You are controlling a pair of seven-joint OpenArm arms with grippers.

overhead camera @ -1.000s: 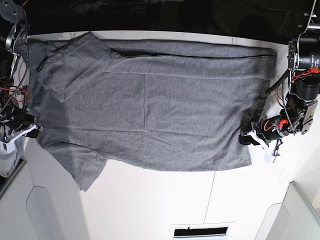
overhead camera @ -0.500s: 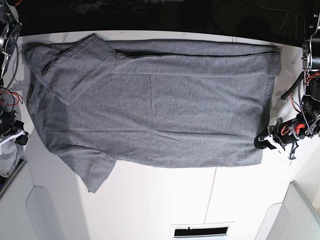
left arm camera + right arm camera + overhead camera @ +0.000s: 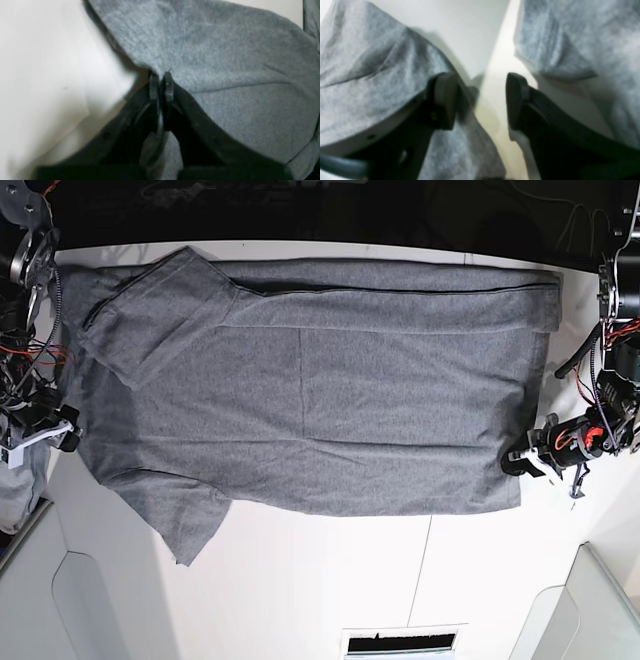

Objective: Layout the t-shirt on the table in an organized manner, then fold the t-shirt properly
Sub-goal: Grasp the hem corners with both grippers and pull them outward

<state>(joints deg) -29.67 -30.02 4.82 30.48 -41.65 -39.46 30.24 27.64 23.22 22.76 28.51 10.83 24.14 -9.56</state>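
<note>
The grey t-shirt (image 3: 330, 410) lies spread flat across the white table (image 3: 330, 580), its hem at the right and its sleeves at the left; the upper sleeve is folded onto the body. My left gripper (image 3: 512, 464) sits at the lower hem corner. In the left wrist view this gripper (image 3: 161, 80) is shut, pinching the shirt's fabric (image 3: 225, 62). My right gripper (image 3: 68, 430) is at the shirt's left edge. In the right wrist view it (image 3: 480, 100) stands open over bare table (image 3: 460, 30), with grey cloth (image 3: 370, 75) on both sides and nothing between the fingers.
Pale rounded bins stand at the front left (image 3: 90, 600) and front right (image 3: 590, 610) corners. A dark slot (image 3: 400, 642) sits at the front edge. A thin seam (image 3: 420, 560) runs across the tabletop. Beyond the far edge it is dark.
My right gripper has opened and let go of the shirt's left edge. The shirt was drawn to the right and flatter; my left gripper stayed shut on the hem corner.
</note>
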